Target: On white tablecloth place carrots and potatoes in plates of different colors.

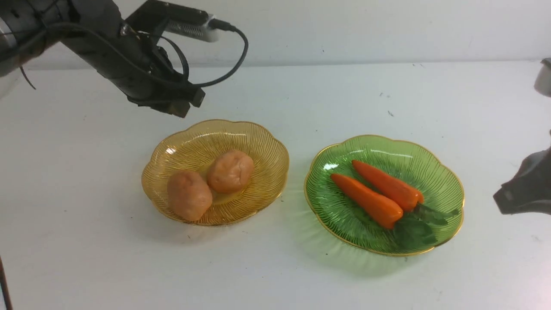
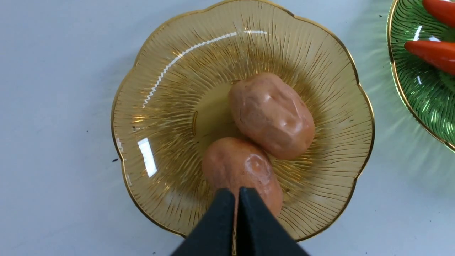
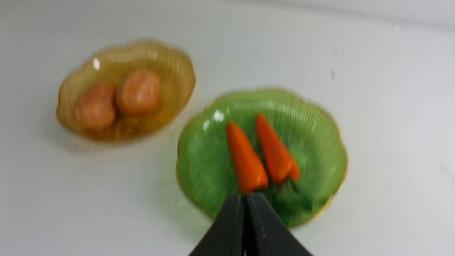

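Two tan potatoes (image 1: pixel 230 171) (image 1: pixel 189 194) lie side by side in the amber plate (image 1: pixel 262 142) on the white tablecloth (image 1: pixel 86 241). Two orange carrots (image 1: pixel 366 200) (image 1: pixel 387 185) with green tops rest in the green plate (image 1: pixel 443 185). My left gripper (image 1: pixel 183 107) hangs above the amber plate's far left rim, shut and empty; in the left wrist view its fingertips (image 2: pixel 236 193) meet over one potato (image 2: pixel 241 167). My right gripper (image 1: pixel 506 198) is at the right edge, apart from the green plate; in the right wrist view it (image 3: pixel 245 197) is shut and empty.
My grey right arm hangs above the far right edge of the table. The tablecloth's back edge meets a white wall (image 1: pixel 344 26). Small dark specks (image 1: pixel 389 113) mark the cloth behind the green plate.
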